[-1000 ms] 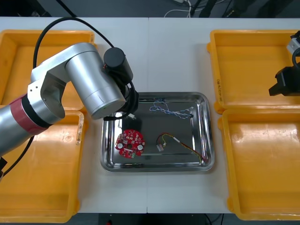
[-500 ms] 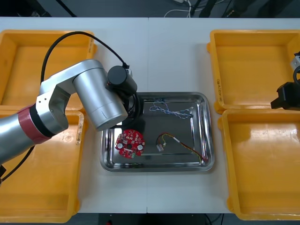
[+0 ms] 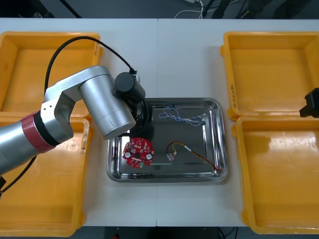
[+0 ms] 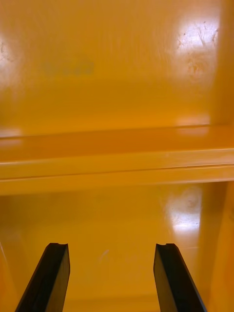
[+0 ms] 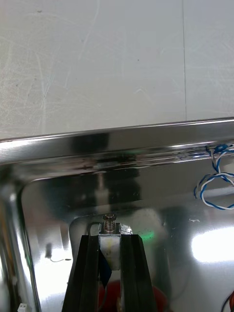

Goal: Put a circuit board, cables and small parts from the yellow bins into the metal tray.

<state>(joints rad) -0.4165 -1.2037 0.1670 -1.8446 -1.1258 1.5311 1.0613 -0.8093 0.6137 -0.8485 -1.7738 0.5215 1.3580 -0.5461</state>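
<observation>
My left gripper [image 5: 110, 241] is shut on a small metal part [image 5: 109, 225], just above the shiny floor of the metal tray [image 5: 117, 141] near its far left corner. The left arm [image 3: 107, 107] hides that gripper in the front view. In the tray lie a round red circuit board [image 3: 138, 152], a twisted blue and white cable [image 3: 182, 118] and a red and yellow cable [image 3: 192, 152]. The blue and white cable [image 5: 214, 180] lies to one side of the left fingers. My right gripper [image 4: 114, 273] is open above the rims between the two right yellow bins [image 4: 117, 165], holding nothing.
Two yellow bins [image 3: 45, 64] stand at the table's left and two [image 3: 271, 64] at its right, their floors bare where I see them. White tabletop [image 3: 159, 55] lies beyond the tray. The right arm's black end [image 3: 311, 103] shows at the right edge.
The right arm has drawn away to the right edge of the front view. The left arm has shifted a little forward over the tray's left part.
</observation>
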